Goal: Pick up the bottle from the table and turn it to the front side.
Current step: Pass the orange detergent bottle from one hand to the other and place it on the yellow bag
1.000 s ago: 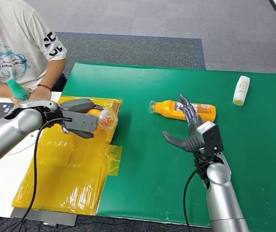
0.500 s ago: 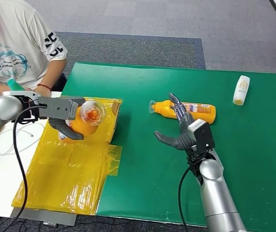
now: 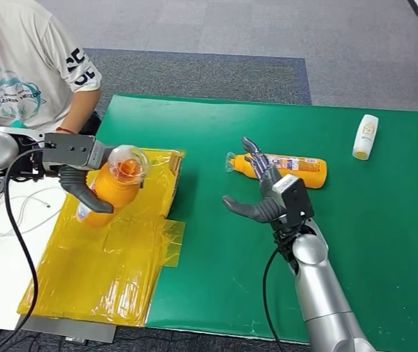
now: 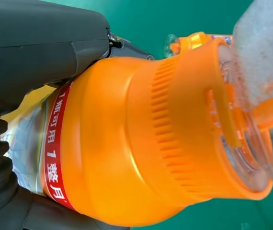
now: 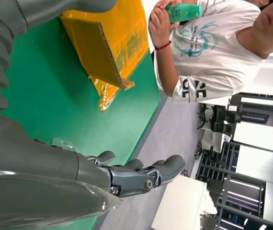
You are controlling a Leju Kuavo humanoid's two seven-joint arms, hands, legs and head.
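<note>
Bottle (image 3: pixel 107 187), orange with a clear cap, sits in your left hand (image 3: pixel 82 180), fingers wrapped round its body, held above the yellow sheet (image 3: pixel 107 271). Your right hand (image 3: pixel 259 194) hovers with fingers spread, holding nothing, just beside a second orange bottle (image 3: pixel 295 169) lying on the green counter (image 3: pixel 224 279).

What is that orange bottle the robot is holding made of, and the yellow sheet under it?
The orange bottle looks like glossy moulded plastic with a clear cap. The yellow sheet seems corrugated cardboard covered in tape: it wrinkles and shines.
</note>
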